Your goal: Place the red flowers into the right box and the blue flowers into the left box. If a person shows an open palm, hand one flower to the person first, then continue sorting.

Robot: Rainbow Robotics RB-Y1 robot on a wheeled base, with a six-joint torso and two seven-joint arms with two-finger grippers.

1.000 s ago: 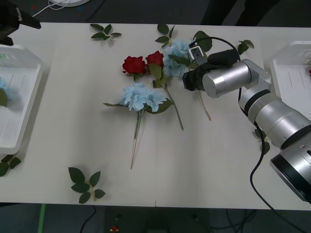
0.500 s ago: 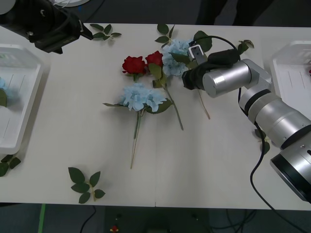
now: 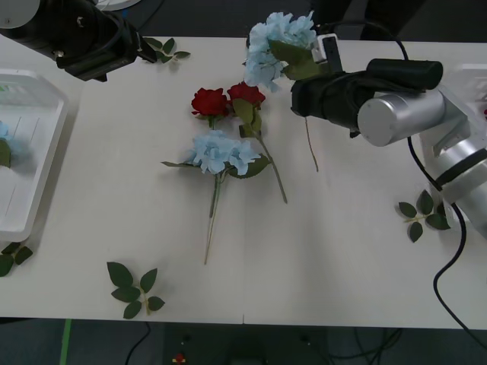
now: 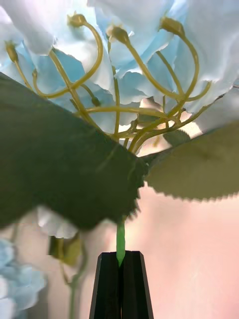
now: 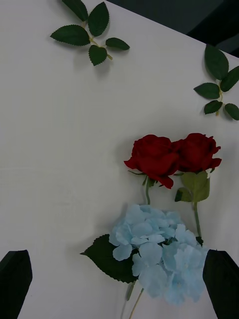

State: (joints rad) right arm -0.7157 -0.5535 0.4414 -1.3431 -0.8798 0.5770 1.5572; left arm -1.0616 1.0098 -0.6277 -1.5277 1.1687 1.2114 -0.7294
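Observation:
My right gripper (image 3: 303,97) is shut on the stem of a blue flower (image 3: 278,42) and holds it above the table's far side, its stem hanging down. In the right wrist view the black fingers (image 4: 110,284) pinch the green stem under the flower head (image 4: 149,60). Two red flowers (image 3: 210,100) (image 3: 246,93) lie side by side mid-table, with another blue flower (image 3: 223,150) just in front of them. My left gripper (image 3: 144,49) hovers open at the far left; its view shows the roses (image 5: 154,154) and the blue flower (image 5: 154,249). The left box (image 3: 34,175) holds a blue flower (image 3: 4,133). The right box (image 3: 466,80) sits behind my right arm.
Loose leaf sprigs (image 3: 422,213) lie at the front left (image 3: 135,289), the far edge (image 3: 163,49), beside the left box (image 3: 11,257) and near my right arm. The table's front half is open white surface.
My right gripper has lifted the blue flower off the table, up and toward the far edge. My left arm has swung in from the left along the far side.

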